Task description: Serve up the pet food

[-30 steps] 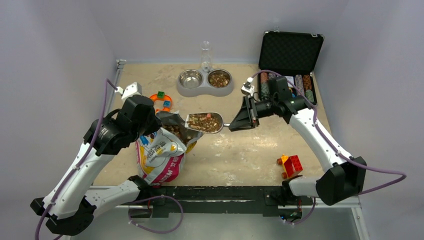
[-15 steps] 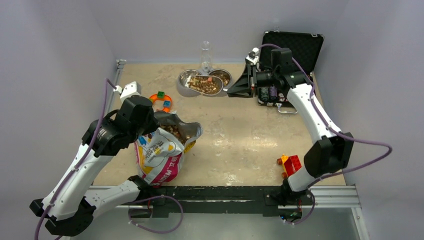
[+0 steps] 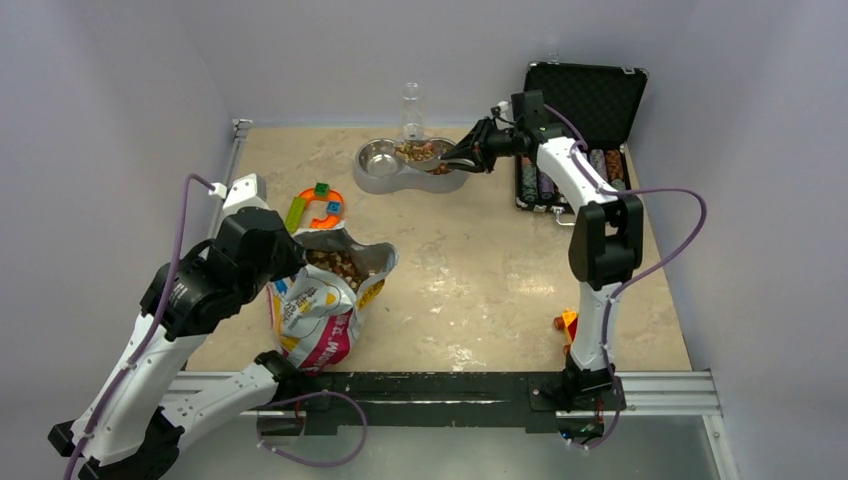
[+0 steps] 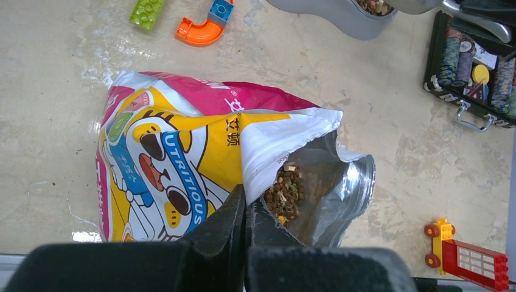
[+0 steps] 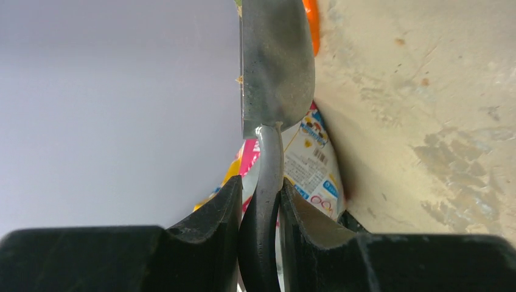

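Top external: right gripper point(image 3: 476, 152) clamped on the dark handle of a shiny metal scoop point(image 3: 452, 158), now tipped sideways over the right cup of the grey double bowl point(image 3: 366, 184); level and heaped half a second ago. Small brown kibble pellets point(image 3: 433, 152) in that cup, more inside the white, pink and yellow foil bag point(image 4: 182, 152). Bag's mouth edge pinched in the fully closed left gripper point(image 4: 245, 205), as before.

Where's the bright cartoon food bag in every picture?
Top external: the food bag stands open, lower left of centre.
Left wrist: it fills the middle, its rim at the tips of the left pincer.
Right wrist: only a slice shows, low centre, behind the handle of the scoop.
Shared landmark: the orange curved toy, near the bag in every view.
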